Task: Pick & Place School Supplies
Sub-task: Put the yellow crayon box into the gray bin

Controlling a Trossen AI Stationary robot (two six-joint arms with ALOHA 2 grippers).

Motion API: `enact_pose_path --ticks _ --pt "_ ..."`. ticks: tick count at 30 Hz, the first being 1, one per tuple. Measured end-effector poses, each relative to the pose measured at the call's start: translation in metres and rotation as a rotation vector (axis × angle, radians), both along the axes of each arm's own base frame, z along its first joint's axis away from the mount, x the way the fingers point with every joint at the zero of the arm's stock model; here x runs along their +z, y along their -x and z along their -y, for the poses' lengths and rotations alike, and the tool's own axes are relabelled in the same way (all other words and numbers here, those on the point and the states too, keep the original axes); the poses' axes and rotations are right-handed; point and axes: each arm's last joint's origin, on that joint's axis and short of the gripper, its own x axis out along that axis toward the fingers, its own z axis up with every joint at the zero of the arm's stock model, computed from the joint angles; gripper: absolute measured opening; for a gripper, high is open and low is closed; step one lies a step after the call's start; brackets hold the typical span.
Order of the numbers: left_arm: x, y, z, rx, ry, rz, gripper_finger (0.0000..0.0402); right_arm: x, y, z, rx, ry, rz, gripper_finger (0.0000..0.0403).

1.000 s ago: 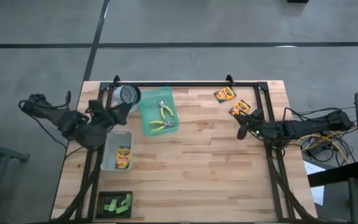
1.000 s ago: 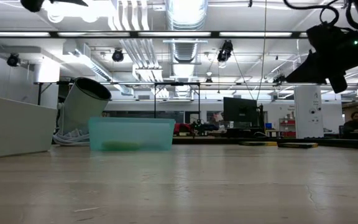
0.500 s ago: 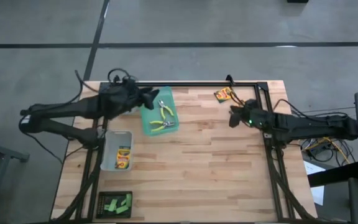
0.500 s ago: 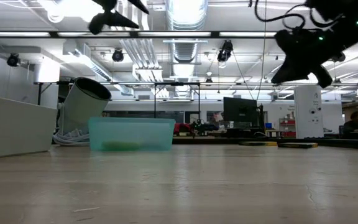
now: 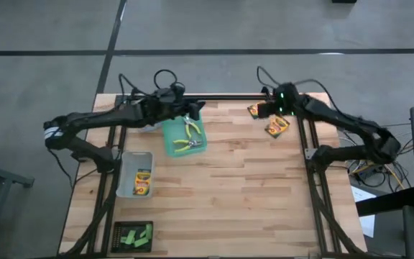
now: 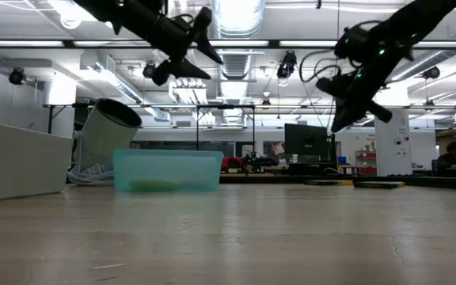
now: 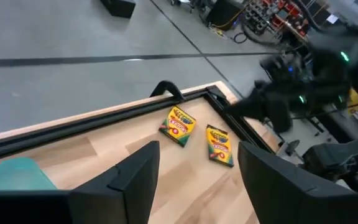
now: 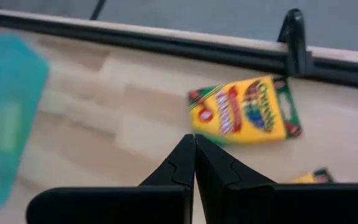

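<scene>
Two yellow crayon boxes lie flat near the table's far right corner, one (image 5: 256, 110) (image 8: 244, 118) beside the other (image 5: 277, 126) (image 8: 307, 177). A third crayon box (image 5: 143, 183) lies in the clear bin. Two pliers (image 5: 187, 128) (image 5: 187, 144) rest in the teal tray (image 5: 171, 137). Green blocks (image 5: 136, 234) sit in a dark tray at the near left. My left gripper (image 5: 192, 110) (image 7: 197, 180) hangs open above the teal tray's far edge. My right gripper (image 5: 268, 108) (image 8: 194, 142) is shut, in the air over the far crayon box.
The clear bin (image 5: 126, 164) stands at the left edge. A grey cylinder (image 6: 105, 134) leans beside the teal tray (image 6: 167, 170). A black rail (image 5: 228, 97) runs along the far edge, with frame bars (image 5: 309, 137) down the right side. Bare wood fills the middle (image 5: 228, 187).
Both arms have swung in from the table's sides toward the far edge. My left gripper went from near the grey cylinder to above the teal tray's far edge. My right gripper moved from the right edge up to the far crayon box. No object has moved.
</scene>
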Motion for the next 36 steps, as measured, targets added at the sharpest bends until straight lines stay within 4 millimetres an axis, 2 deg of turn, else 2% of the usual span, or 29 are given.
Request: enact_pose_path --ticks 7,11,17,23,36 --pt "-0.009 -0.015 -0.003 -0.082 -0.021 0.021 0.0218 -0.023 -0.009 0.061 0.032 -0.148 -0.037 0.0008" --pt "-0.008 -0.017 -0.004 -0.094 -0.035 0.045 0.0218 -0.041 -0.022 0.082 0.043 -0.201 -0.094 0.0008" --pt "-0.007 -0.017 -0.004 -0.095 -0.037 0.046 0.0217 -0.063 -0.038 0.104 0.062 -0.299 -0.178 0.0008" --pt "-0.007 -0.017 -0.004 -0.095 -0.037 0.046 0.0217 -0.074 -0.045 0.114 0.08 -0.353 -0.244 0.0008" --pt "-0.007 -0.016 -0.004 -0.095 -0.045 0.041 0.0217 -0.087 -0.039 0.108 0.066 -0.373 -0.277 0.0008"
